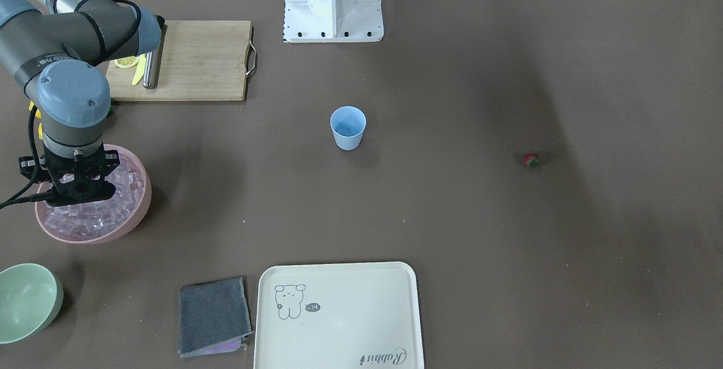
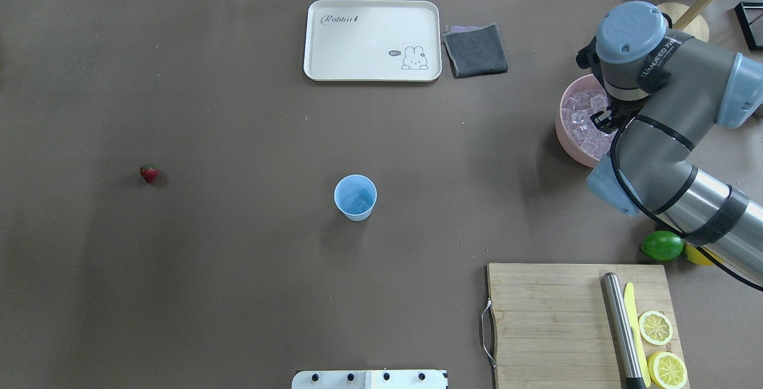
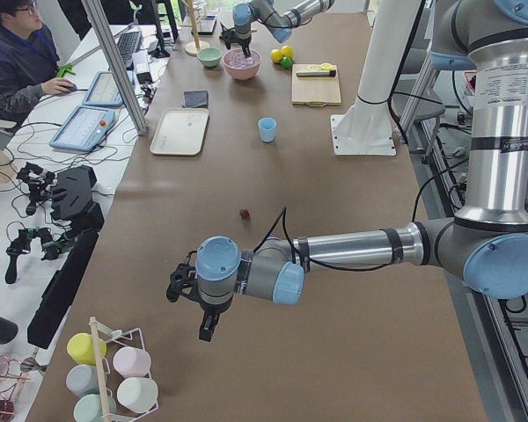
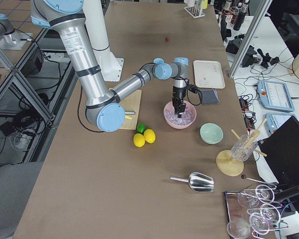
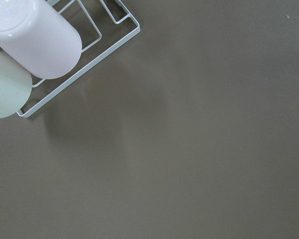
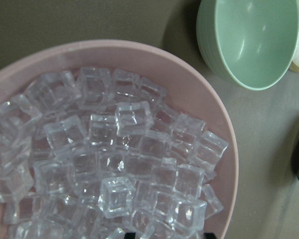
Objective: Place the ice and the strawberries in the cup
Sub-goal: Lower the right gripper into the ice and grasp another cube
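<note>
The light blue cup [image 1: 348,127] stands upright mid-table, also in the overhead view [image 2: 356,197]; a few clear cubes seem to lie inside it. The ice [image 6: 114,164] fills a pink bowl [image 1: 138,211] at the table's right end. My right gripper [image 1: 79,191] points down at a slant, just over the ice, its two fingertips apart at the bottom edge of the right wrist view, nothing between them. The strawberry [image 1: 531,160] lies alone on the robot's left side [image 2: 149,173]. My left gripper [image 3: 207,332] hovers over bare table far from the strawberry; whether it is open or shut I cannot tell.
A pale green bowl [image 1: 28,301] sits next to the pink bowl. A cream tray [image 2: 372,40] and a grey cloth [image 2: 475,49] lie at the far edge. A cutting board [image 2: 548,317] holds lemon slices and a knife. A lime [image 2: 661,245] lies near it. A cup rack [image 5: 35,45] is below the left wrist.
</note>
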